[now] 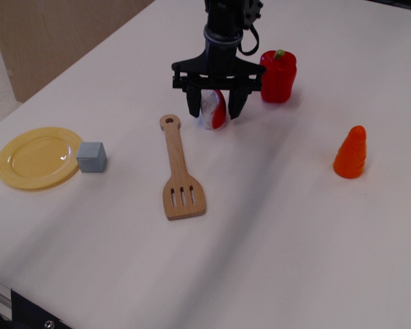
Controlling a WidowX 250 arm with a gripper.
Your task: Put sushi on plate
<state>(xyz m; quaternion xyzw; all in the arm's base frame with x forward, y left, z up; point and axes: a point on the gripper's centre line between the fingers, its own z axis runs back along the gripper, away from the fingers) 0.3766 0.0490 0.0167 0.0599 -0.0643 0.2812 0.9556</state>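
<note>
Beside sushi [213, 111]: pepper [278, 75], spatula [178, 171]; cube [92, 157] touching plate [34, 157].

A single fixed camera looks down at an angle across the white table [274, 233] from its near edge, wide enough to take in the yellow plate [38, 157] at left and the orange carrot [350, 152] at right.
</note>
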